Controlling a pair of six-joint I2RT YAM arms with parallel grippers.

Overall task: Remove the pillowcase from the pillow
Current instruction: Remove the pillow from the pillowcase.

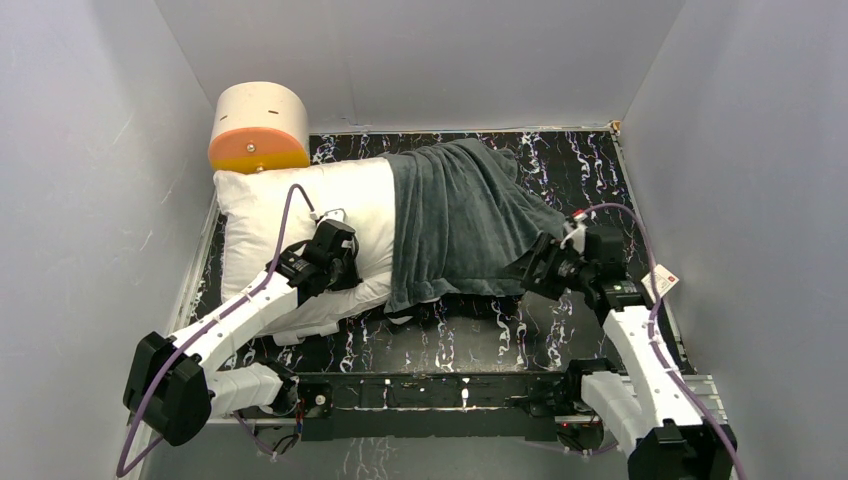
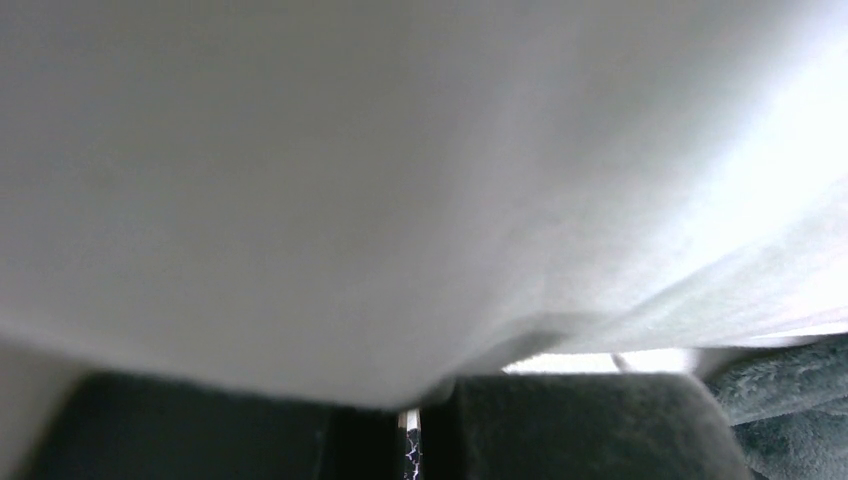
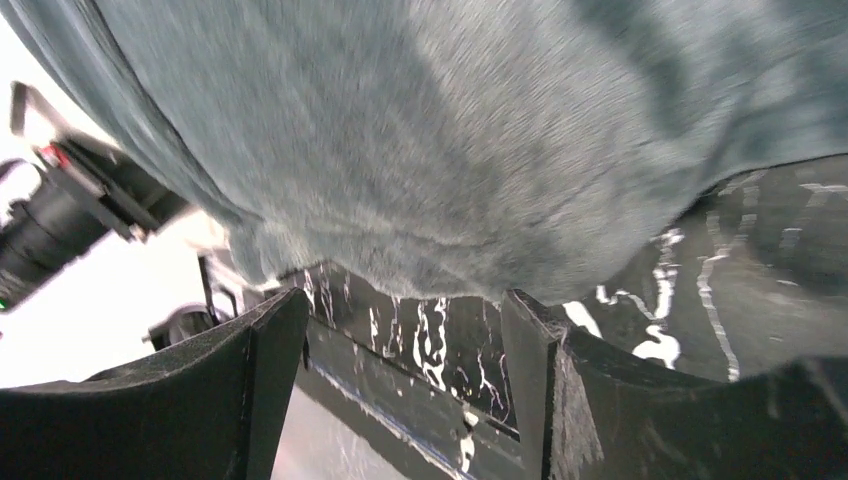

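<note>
From above, one pillow (image 1: 290, 205) lies across the table (image 1: 580, 170), its half nearest the right gripper (image 1: 540, 265) under one grey pillowcase (image 1: 460, 215). The left gripper (image 1: 340, 262) presses into the bare white half, and one cylinder (image 1: 260, 125) stands beyond it. The left wrist view fills with white fabric, jaws together; any pinch is hidden. The right wrist view shows jaws apart and empty, the plush edge just ahead. The pillowcase looks soft, light and limp, likely to bunch; that edge seems the place to grip.
</note>
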